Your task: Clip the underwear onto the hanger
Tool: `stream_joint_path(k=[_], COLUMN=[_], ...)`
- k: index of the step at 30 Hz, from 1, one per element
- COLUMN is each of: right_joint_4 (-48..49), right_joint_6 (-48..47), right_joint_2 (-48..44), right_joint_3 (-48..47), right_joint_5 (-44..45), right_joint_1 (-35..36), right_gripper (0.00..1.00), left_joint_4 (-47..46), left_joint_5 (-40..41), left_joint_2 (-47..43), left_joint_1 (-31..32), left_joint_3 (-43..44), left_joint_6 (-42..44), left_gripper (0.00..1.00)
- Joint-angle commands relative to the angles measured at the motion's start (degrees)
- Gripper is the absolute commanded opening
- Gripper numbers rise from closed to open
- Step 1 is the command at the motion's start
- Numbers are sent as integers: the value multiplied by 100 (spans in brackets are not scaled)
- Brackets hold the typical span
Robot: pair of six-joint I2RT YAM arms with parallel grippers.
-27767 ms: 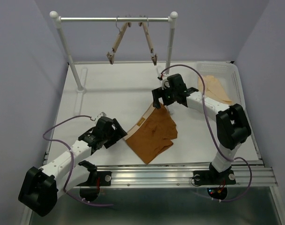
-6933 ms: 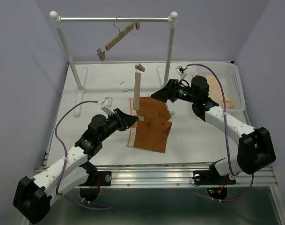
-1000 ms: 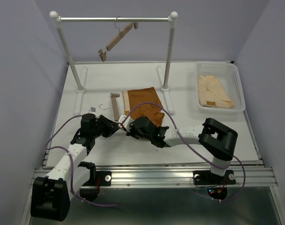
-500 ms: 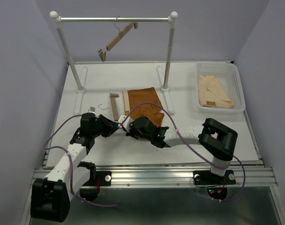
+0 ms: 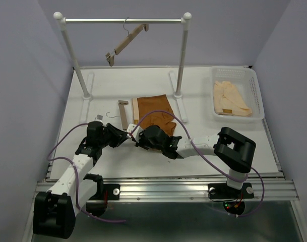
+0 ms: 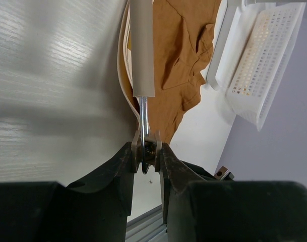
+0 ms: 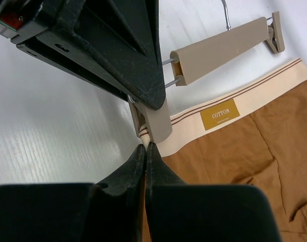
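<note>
The hanger [image 5: 124, 114], a pale wooden bar, is held with its near end off the table, left of the rust-brown underwear [image 5: 154, 110]. In the left wrist view my left gripper [image 6: 147, 149] is shut on the hanger's near clip [image 6: 147, 142], squeezing its two levers below the bar [image 6: 142, 50]. My right gripper [image 7: 146, 146] is shut on the corner of the beige waistband [image 7: 254, 96], right at the mouth of that clip [image 7: 157, 123]. From above, both grippers, left [image 5: 126, 134] and right [image 5: 138, 137], meet at the hanger's near end.
A second wooden hanger [image 5: 127, 42] hangs tilted from the white rail [image 5: 123, 21] at the back. A white basket [image 5: 254, 80] with a peach-cream garment stands at the right. The rack's feet [image 5: 179, 103] lie beside the underwear.
Nothing has moved in the last second. Several seconds back the hanger was held over the underwear; now it is beside the underwear, with both grippers at its near clip.
</note>
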State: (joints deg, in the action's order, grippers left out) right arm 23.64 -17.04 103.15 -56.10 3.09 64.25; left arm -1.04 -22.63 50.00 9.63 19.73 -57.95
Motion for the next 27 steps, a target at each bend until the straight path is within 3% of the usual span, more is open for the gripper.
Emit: stream_joint_path(k=[1, 27], right_joint_4=[721, 1398], right_joint_6=[-98, 544], right_joint_2=[-32, -270], right_joint_3=[-7, 389], right_joint_5=[-212, -432], right_joint_1=[123, 123], right_gripper=[1, 1], left_joint_4=[-116, -63], left_joint_5=[-180, -277], left_joint_2=[45, 309], left_joint_1=[-5, -5], left_joint_3=[146, 260], left_joint_6=[179, 425], left_gripper=[0, 0])
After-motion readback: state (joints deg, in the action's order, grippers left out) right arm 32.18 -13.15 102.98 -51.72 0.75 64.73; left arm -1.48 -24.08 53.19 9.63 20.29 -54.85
